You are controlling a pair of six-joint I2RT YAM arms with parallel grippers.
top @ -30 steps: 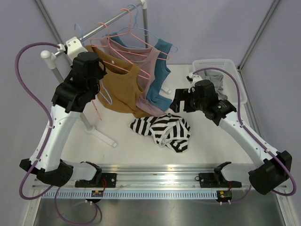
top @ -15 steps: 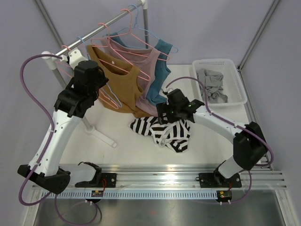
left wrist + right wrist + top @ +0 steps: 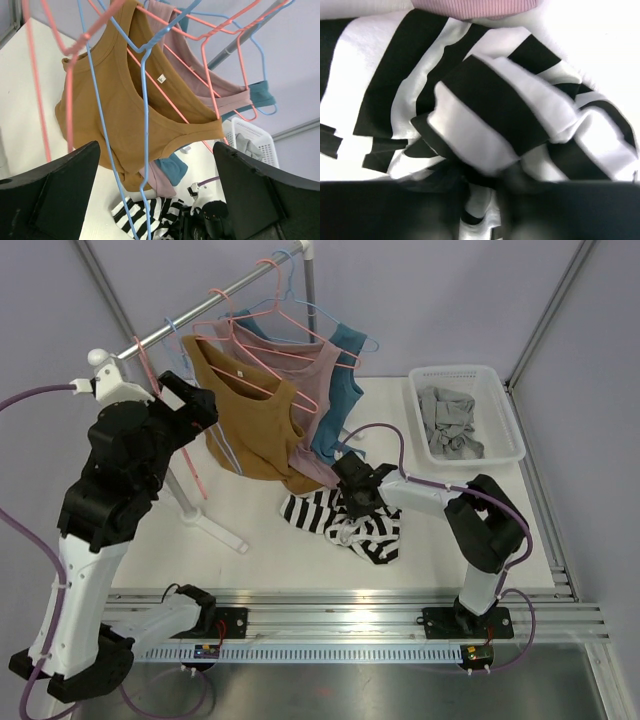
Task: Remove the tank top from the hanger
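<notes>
Top external view has my left arm reared up beside the clothes rail (image 3: pixel 220 295), with my left claw (image 3: pixel 195 405) high among the hangers. My right arm reaches low across the table (image 3: pixel 260 560), and my right claw (image 3: pixel 355 502) is pressed down into the striped tank top (image 3: pixel 378 538).

That striped tank top lies crumpled on the table, on no hanger, just below the hems of the garments on the rail. A brown tank top (image 3: pixel 255 430) hangs there nearest my left arm. A mauve tank top (image 3: pixel 320 405) is behind it and a teal tank top (image 3: pixel 338 435) is farthest back.

At the far right corner a white basket (image 3: pixel 460 371) holds a grey cloth (image 3: pixel 450 420).

From my left wrist, my two dark fingers (image 3: pixel 65 190) stand spread wide with nothing pinched between them. A bare blue hanger (image 3: pixel 145 100) dangles in the gap, and a bare pink hanger (image 3: pixel 69 110) hangs toward the left finger. I cannot tell whether either wire touches me.

From my right wrist, black and white folds bunch up and run down into the dark blur where my fingers are. The blur hides the tips, but this claw is closing on the cloth.
</notes>
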